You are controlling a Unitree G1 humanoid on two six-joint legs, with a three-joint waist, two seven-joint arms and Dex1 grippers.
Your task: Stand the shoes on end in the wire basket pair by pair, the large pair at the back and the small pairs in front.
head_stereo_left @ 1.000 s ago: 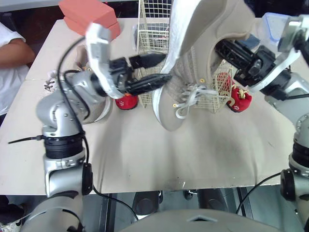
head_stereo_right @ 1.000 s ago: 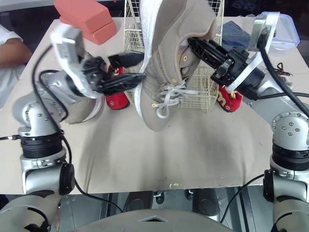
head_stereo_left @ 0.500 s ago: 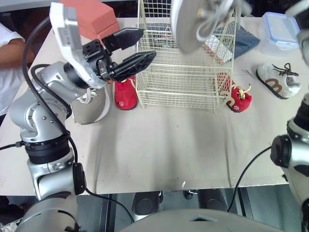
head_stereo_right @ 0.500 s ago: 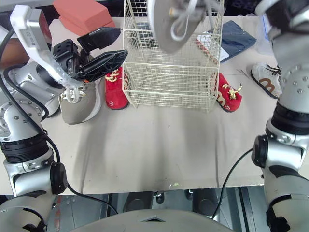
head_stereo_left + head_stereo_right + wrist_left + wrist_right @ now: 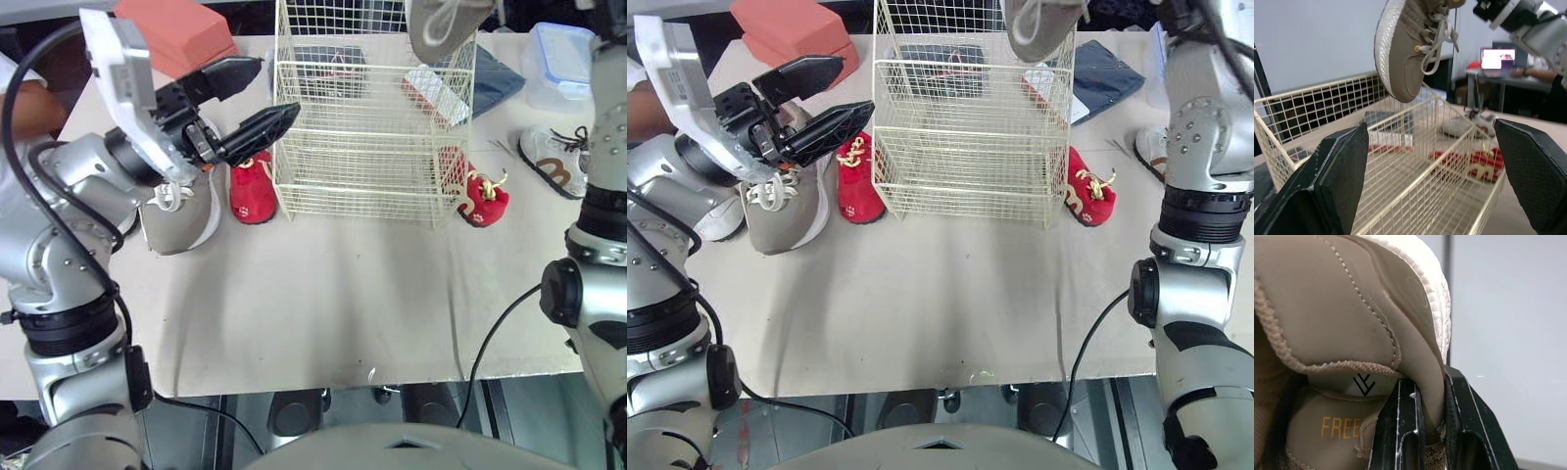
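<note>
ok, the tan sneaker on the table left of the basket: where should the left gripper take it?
Heel collar, from above. The tan sneaker sits on its sole, toe toward the robot, so its opening should face up, under the open left gripper. One finger inside, one behind the heel, as the right gripper pinches the mate.

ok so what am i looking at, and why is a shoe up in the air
A two-armed humanoid robot sorting shoes. The two wide pictures come from cameras in its head, looking down at a table; the other two from cameras on its wrists. The black pincers are its grippers. The left gripper is open and empty, beside a wire basket. The right gripper pinches the heel of a beige sneaker, held high over the basket. On the table: its matching sneaker, two small red shoes and two small white shoes.
</note>
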